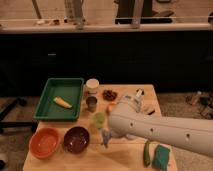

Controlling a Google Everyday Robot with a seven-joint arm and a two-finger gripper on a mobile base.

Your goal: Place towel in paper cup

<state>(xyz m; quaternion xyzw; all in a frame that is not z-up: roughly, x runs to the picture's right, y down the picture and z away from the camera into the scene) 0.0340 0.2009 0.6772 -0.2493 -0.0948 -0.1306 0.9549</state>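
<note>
The white paper cup (pixel 92 85) stands upright at the back of the wooden table (pixel 60 160), just right of the green tray. My gripper (pixel 105 137) is at the lower left end of my white arm (pixel 160 132), over the table between the dark bowl and the small green cup (pixel 99 120), well in front of the paper cup. A small pale grey-blue shape hangs there (pixel 104 140); it looks like the towel, but I cannot tell whether it is held. The arm hides the table's middle right.
A green tray (pixel 50 111) holds a banana (pixel 62 102) at the left. A dark metal cup (pixel 91 103) stands in front of the paper cup. An orange bowl (pixel 45 142) and a dark bowl (pixel 76 139) sit at the front left. A teal sponge (pixel 161 156) and a green vegetable (pixel 147 153) lie at the front right.
</note>
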